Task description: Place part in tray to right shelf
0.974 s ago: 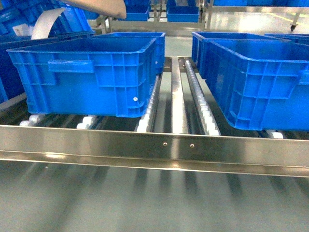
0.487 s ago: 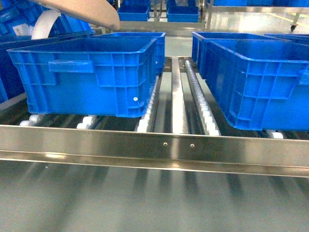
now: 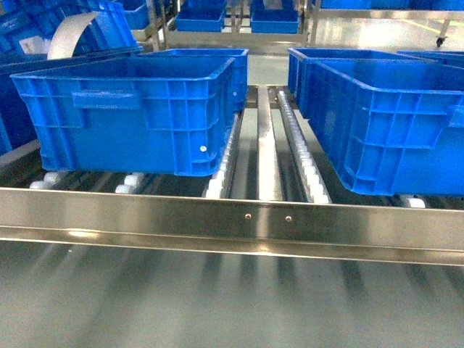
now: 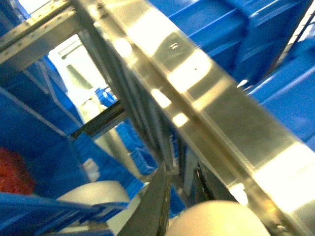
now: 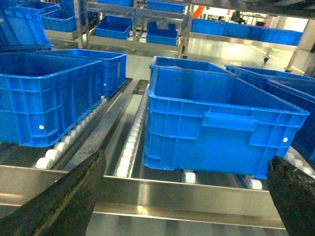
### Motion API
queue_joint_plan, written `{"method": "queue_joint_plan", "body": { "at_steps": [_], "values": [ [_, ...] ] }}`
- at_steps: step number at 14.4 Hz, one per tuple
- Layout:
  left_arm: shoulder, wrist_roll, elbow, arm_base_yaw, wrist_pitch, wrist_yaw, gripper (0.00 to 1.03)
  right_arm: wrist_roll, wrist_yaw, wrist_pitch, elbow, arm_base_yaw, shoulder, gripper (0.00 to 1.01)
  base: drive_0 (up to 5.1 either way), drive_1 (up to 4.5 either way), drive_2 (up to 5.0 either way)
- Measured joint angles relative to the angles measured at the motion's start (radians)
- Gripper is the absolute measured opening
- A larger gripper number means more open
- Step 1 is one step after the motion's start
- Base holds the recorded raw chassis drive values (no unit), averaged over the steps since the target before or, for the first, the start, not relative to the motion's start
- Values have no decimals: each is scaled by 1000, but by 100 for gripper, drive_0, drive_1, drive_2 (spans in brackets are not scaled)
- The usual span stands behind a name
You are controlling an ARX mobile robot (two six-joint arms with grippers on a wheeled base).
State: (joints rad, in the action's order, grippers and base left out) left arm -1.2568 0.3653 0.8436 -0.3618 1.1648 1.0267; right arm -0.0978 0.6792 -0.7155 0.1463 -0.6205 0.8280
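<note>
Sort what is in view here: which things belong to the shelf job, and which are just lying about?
Job: right shelf with its white rollers; right gripper, open and empty. Not clearly seen: part, tray.
Lying about: left blue crate; right blue crate; far crates.

Warehouse/factory: steel roller racks (image 3: 239, 217) w/ blue crates (image 3: 130, 109).

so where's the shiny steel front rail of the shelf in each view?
Head: the front rail runs level across the full width, below the blue crates.
Left wrist: it crosses as a diagonal band from upper left to lower right, blurred.
Right wrist: it spans the bottom, between the open right gripper's fingers.
Shared landmark: the blue crates on the white rollers behind the rail.
</note>
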Motion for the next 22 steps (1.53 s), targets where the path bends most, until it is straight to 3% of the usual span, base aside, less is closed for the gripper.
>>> {"method": "queue_joint_plan", "body": {
  "at_steps": [1, 2, 4, 6, 8, 11, 12, 13, 14, 15, 18, 19, 22],
  "values": [
    [126, -115, 26, 31, -348, -240, 12, 25, -80, 91, -3, 36, -44, 86, 0, 0, 0],
    [254, -214, 5, 88, -576, -462, 12, 50, -142, 152, -24, 91, -122, 75, 0, 0, 0],
    [463, -322, -190, 162, -925, -734, 12, 76, -252, 234, -58, 206, -251, 51, 0, 0, 0],
    [475, -342, -379, 190, -915, -871, 12, 80, -357, 313, -89, 300, -354, 26, 0, 0, 0],
    [575, -348, -478, 236, -853, -889, 12, 81, -431, 370, -98, 377, -429, 1, 0, 0, 0],
    [661, -348, -591, 267, -829, -932, 12, 84, -507, 402, -134, 456, -501, 2, 0, 0, 0],
    [672, -349, -628, 311, -835, -991, 12, 84, -530, 414, -134, 475, -526, 2, 0, 0, 0],
    [708, -348, -660, 365, -834, -1012, 12, 84, -560, 450, -134, 502, -566, 2, 0, 0, 0],
    [744, -351, -675, 367, -827, -1014, 12, 84, -656, 482, -134, 592, -594, 2, 0, 0, 0],
    [771, -351, -694, 360, -829, -1026, 12, 86, -662, 496, -134, 629, -611, 2, 0, 0, 0],
    [843, -351, -756, 360, -862, -1026, 12, 87, -678, 558, -134, 621, -665, 2, 0, 0, 0],
    [869, -351, -765, 361, -871, -1027, 12, 87, -680, 711, -133, 621, -769, 2, 0, 0, 0],
    [943, -351, -794, 361, -914, -1027, 12, 87, -680, 719, -133, 621, -824, 2, 0, 0, 0]
  ]
}}
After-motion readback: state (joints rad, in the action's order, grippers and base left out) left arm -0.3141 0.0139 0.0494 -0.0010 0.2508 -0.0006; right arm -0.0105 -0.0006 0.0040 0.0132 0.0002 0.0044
